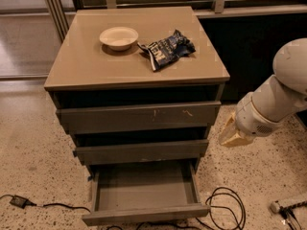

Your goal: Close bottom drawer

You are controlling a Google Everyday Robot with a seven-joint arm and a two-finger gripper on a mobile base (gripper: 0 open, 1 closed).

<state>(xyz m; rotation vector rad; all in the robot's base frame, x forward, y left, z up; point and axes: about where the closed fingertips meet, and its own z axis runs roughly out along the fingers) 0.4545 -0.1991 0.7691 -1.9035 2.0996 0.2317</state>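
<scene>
The bottom drawer [144, 213] stands pulled out at the near foot of the desk [96, 75], with its plain front panel nearest. The gripper [226, 138] hangs just right of the desk, level with the middle drawer [139, 152]; its fingers look pressed together. The panel lies lower, nearer and to their left.

Risk: a push at the panel's right corner may skew and jam the drawer. The floor cable [225, 207] may snag the arm.
</scene>
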